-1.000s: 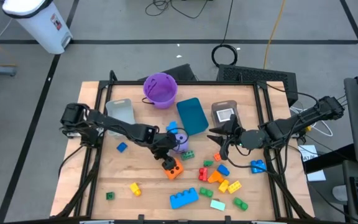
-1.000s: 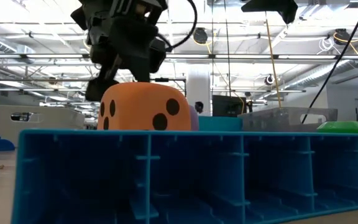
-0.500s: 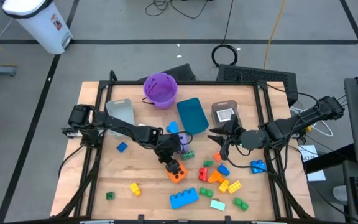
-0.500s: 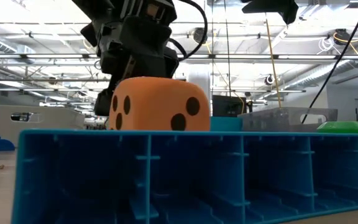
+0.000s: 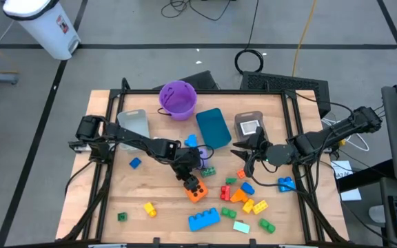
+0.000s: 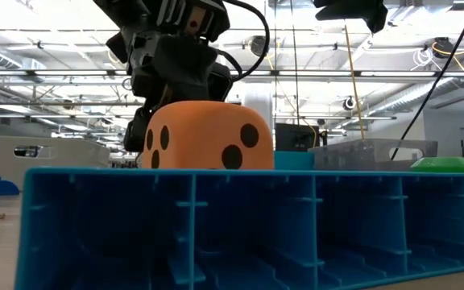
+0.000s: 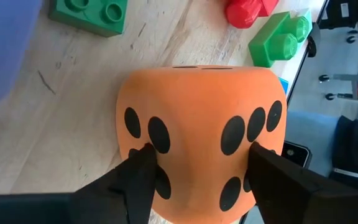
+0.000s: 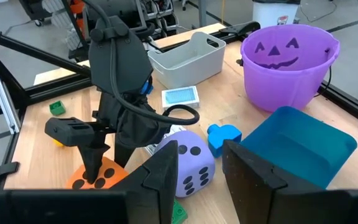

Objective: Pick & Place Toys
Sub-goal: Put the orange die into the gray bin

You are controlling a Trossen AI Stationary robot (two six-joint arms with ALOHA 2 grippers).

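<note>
The left gripper [image 7: 197, 171] is pressing its jaws against two adjoining sides of the orange die [image 5: 196, 189], sitting mid-desk [image 5: 157, 189]. The right gripper [image 5: 242, 156] is hovering right of centre, jaws slightly apart, holding nothing.

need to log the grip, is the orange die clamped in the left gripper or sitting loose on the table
Clamped: in the left wrist view the left gripper's two dark fingers press against adjoining faces of the orange die, which sits low over the table.
</note>
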